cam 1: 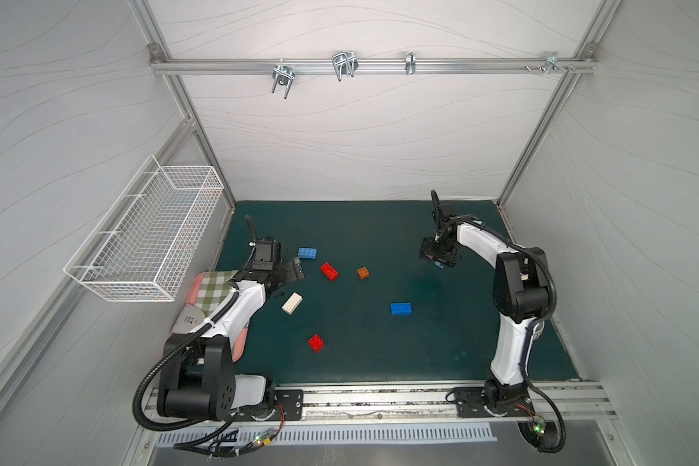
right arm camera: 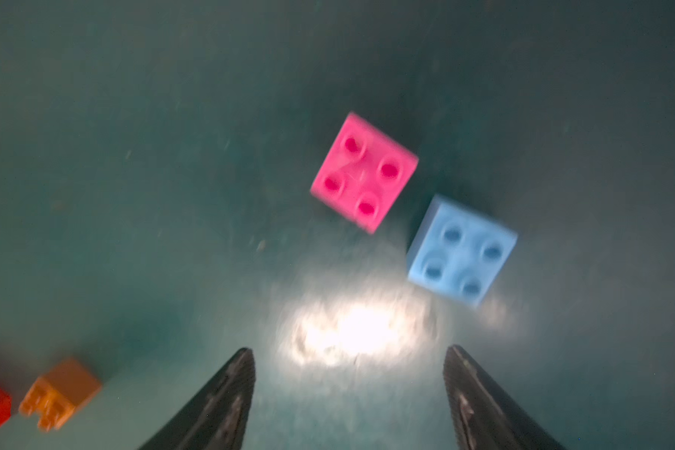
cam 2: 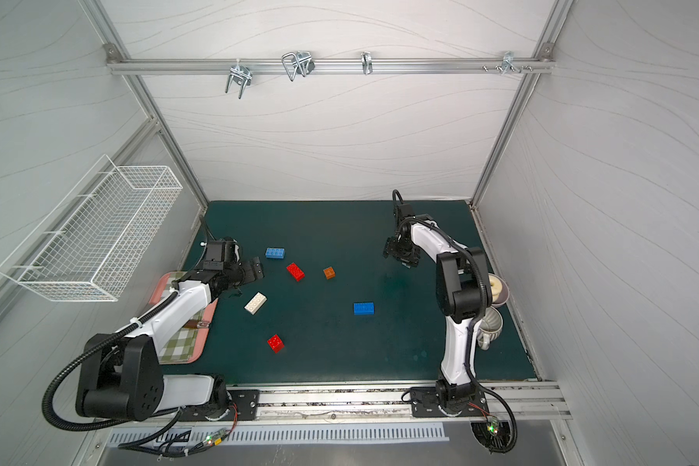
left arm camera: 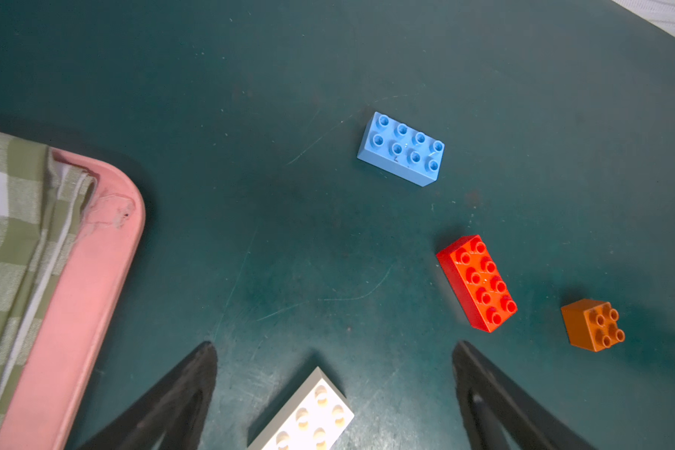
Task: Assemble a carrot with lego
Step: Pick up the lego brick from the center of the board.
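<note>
No carrot shows; the lego lies as several loose bricks on the green mat. In a top view I see a light-blue long brick (cam 1: 307,253), a red long brick (cam 1: 329,271), an orange small brick (cam 1: 363,272), a white brick (cam 1: 292,303), a blue brick (cam 1: 400,308) and a small red brick (cam 1: 315,343). My left gripper (left arm camera: 334,346) hovers open, with the white brick (left arm camera: 308,417) lying on the mat between its fingers, untouched. My right gripper (right arm camera: 349,350) is open and empty just short of a pink brick (right arm camera: 363,171) and a small light-blue brick (right arm camera: 461,251).
A pink tray (left arm camera: 94,253) with a green checked cloth sits under my left arm at the mat's left edge. A white wire basket (cam 1: 146,238) hangs on the left wall. Cups (cam 2: 497,288) stand at the mat's right edge behind my right arm.
</note>
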You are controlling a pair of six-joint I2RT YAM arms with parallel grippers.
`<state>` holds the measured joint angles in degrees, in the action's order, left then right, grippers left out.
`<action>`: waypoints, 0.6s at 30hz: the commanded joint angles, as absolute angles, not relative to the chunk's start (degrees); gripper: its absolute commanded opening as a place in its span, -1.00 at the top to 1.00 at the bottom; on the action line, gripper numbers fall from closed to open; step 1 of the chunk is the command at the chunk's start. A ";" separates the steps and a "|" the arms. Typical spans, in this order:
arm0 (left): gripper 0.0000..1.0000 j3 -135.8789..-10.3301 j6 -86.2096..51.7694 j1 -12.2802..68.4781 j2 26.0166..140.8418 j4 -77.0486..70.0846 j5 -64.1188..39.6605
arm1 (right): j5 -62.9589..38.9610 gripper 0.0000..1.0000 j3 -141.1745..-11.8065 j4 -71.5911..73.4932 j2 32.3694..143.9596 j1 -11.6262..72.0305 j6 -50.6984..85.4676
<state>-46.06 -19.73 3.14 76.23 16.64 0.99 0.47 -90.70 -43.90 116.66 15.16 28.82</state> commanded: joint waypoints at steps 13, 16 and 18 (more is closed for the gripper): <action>-0.89 -47.29 -20.86 3.60 76.55 15.98 -0.09 | 4.28 -0.34 -92.54 -43.75 120.43 10.97 25.86; -0.89 -47.39 -20.89 3.61 76.64 16.00 -0.09 | 4.48 -0.31 -92.44 -43.45 120.31 10.40 25.75; -0.89 -47.55 -21.01 3.60 76.82 16.00 -0.16 | 4.32 -0.27 -92.55 -43.42 120.54 9.81 25.74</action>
